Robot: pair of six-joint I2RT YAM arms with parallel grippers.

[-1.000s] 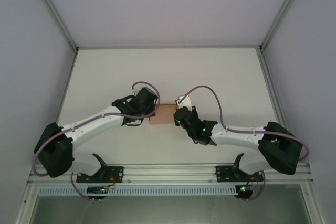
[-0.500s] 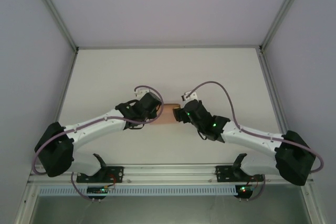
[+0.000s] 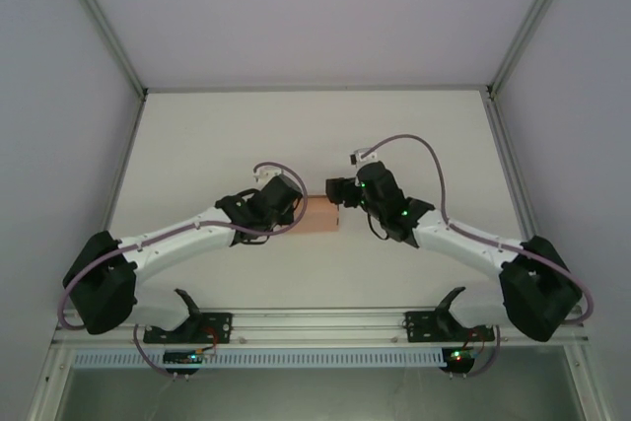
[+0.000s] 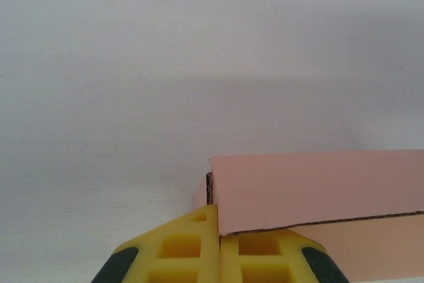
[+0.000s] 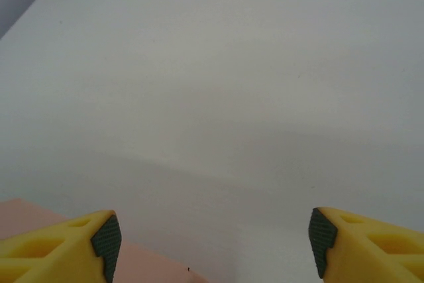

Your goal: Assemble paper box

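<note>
The salmon-pink paper box (image 3: 317,217) lies on the white table between the two arms. In the left wrist view a pink flap (image 4: 318,190) stands up with its corrugated left edge showing. My left gripper (image 4: 218,220) is shut on the lower left corner of that flap, the yellow fingers (image 4: 179,246) pressed together around the thin card. From above, the left gripper (image 3: 296,208) sits at the box's left end. My right gripper (image 3: 335,190) hovers at the box's far right corner, open wide with nothing between its fingertips (image 5: 101,238). A corner of the box (image 5: 149,266) shows below the right gripper (image 5: 213,238).
The white tabletop (image 3: 296,135) stretches to the back wall, with grey walls and metal frame posts (image 3: 123,145) on both sides. An aluminium rail (image 3: 325,322) runs along the near edge by the arm bases.
The right gripper has left the box's right end, moving toward the far side and rising. The left gripper has barely moved and keeps its hold.
</note>
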